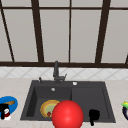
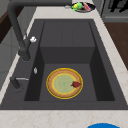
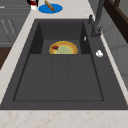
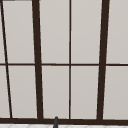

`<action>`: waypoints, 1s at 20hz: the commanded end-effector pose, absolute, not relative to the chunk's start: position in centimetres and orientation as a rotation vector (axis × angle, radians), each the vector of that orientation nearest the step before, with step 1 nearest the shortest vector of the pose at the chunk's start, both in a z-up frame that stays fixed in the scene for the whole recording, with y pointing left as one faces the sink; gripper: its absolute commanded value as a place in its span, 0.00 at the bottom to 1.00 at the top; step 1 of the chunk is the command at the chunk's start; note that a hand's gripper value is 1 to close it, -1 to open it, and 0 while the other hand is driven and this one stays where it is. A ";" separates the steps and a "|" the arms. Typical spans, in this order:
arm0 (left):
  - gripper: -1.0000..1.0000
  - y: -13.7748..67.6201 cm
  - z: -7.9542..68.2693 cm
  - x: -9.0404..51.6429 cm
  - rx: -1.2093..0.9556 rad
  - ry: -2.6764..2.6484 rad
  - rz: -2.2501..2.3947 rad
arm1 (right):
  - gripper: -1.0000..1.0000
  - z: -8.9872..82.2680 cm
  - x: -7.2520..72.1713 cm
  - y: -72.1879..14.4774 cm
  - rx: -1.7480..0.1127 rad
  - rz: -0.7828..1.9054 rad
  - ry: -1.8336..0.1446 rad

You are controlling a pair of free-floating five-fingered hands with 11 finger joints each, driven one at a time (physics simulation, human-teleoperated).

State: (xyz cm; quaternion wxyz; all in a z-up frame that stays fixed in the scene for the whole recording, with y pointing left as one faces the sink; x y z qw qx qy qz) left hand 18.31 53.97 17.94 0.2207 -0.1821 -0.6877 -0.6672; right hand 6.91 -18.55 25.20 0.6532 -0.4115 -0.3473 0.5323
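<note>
Fingers first: on my right hand (image 1: 94, 115) I honestly can't tell how far open they are. It reads as a dark lump with one bit hanging down, and I see nothing in its grip. It hangs at the near edge of the sink (image 1: 87, 97), on the shallow side.

Just to the left of that hand is the big red ball (image 1: 67, 115), close by, but I can't say whether it's touching. Beyond the ball, down in the deep basin, lies a yellow-rimmed plate (image 2: 64, 83) with a small red bit (image 2: 76, 84) on it. The faucet (image 1: 56, 71) is further back, past the basin.

My left hand (image 1: 4, 109) is way off to the left at the blue plate (image 1: 13, 107) on the bench (image 1: 117, 90). There's something white and red at it that I can't make out, so no call on its grip either. A brown stick (image 1: 9, 102) lies on that plate just behind the hand. Off to the right of my right hand a bowl (image 1: 125, 110) of colourful stuff sits at the bench's edge.

My read: the left hand is the one at work, by the blue plate, with the right hand just waiting beside the ball and no hold on it. A grab would call for a wide spread, since the ball looks bigger than the hand.
</note>
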 end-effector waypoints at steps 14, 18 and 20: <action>1.00 47.2 25.9 16.6 -0.477 -1.864 -1.865 | 0.50 25.2 6.9 -18.6 -0.934 1.208 -0.788; 1.00 45.1 27.7 17.2 -0.487 -1.855 -1.866 | 0.50 25.2 6.9 -18.6 -0.934 1.208 -0.788; 1.00 43.6 28.3 17.2 -0.478 -1.851 -1.876 | 0.50 25.2 6.9 -18.6 -0.934 1.208 -0.788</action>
